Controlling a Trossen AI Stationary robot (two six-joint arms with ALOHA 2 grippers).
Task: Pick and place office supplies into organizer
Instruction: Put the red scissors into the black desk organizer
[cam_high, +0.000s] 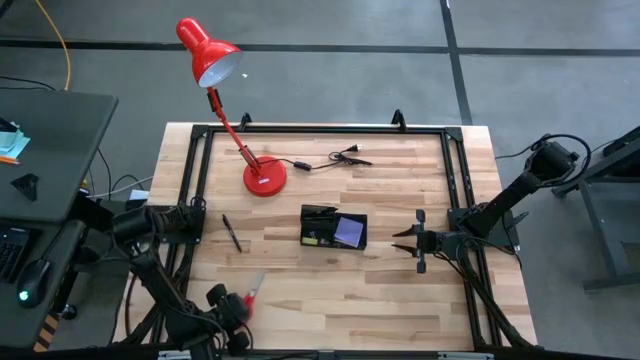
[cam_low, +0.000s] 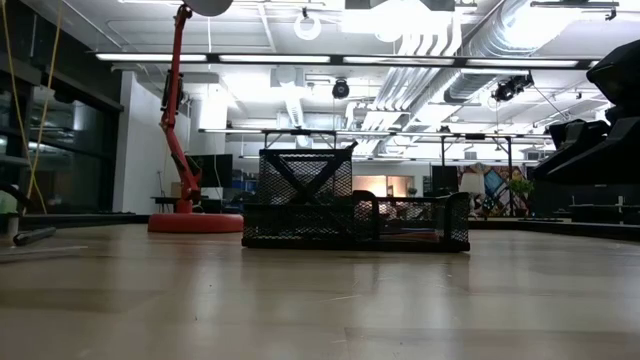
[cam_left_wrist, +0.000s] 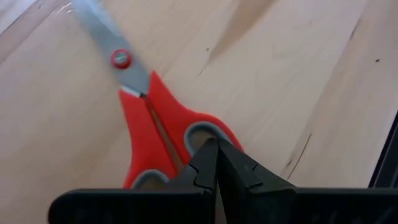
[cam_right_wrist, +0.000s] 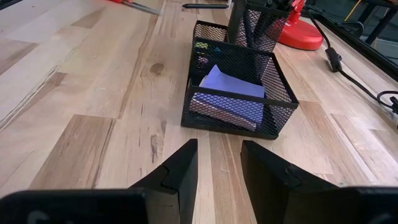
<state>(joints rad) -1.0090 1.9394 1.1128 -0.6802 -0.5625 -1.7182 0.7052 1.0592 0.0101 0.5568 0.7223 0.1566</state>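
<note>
— What is the left gripper (cam_left_wrist: 216, 163) doing?
— It is nudging the red-handled scissors (cam_left_wrist: 149, 124) at a handle loop at the near left corner of the counter (cam_high: 330, 290), blades pointing away from it.
— And the right gripper (cam_right_wrist: 214, 163)?
— It is hovering just right of the organizer (cam_high: 334, 227), fingers parted, grasping nothing.
— What is sitting in the organizer?
— A purple sticky-note pad (cam_right_wrist: 231, 92) is lying in its right compartment. One black pen (cam_high: 232, 232) is lying on the counter to its left.

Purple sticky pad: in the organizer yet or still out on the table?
In. The purple sticky pad lies inside the organizer's near mesh compartment.
</note>
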